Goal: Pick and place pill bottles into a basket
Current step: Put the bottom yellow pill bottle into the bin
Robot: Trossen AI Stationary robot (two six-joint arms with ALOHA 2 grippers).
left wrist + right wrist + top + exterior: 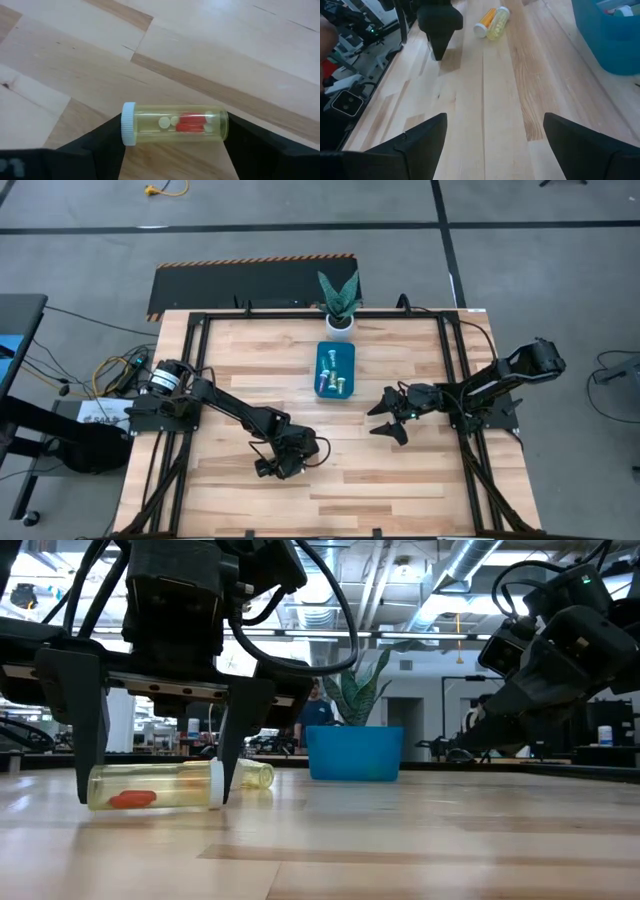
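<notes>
Two dark fingers of the left gripper [160,775] stand spread wide on either side of a yellow bottle [175,123], a clear smooth cylinder with a ribbed white cap [129,123] and red and pale pills inside, lying on its side on the pale wood-plank table [400,480] toward the front edge, left of centre. The teal basket [336,370], a glossy rounded rectangle with low walls, sits near the back edge at centre with several bottles already in it. The right gripper [392,416] hangs open and empty toward the right edge, and two more bottles [492,22], orange and yellow, lie touching on the planks.
</notes>
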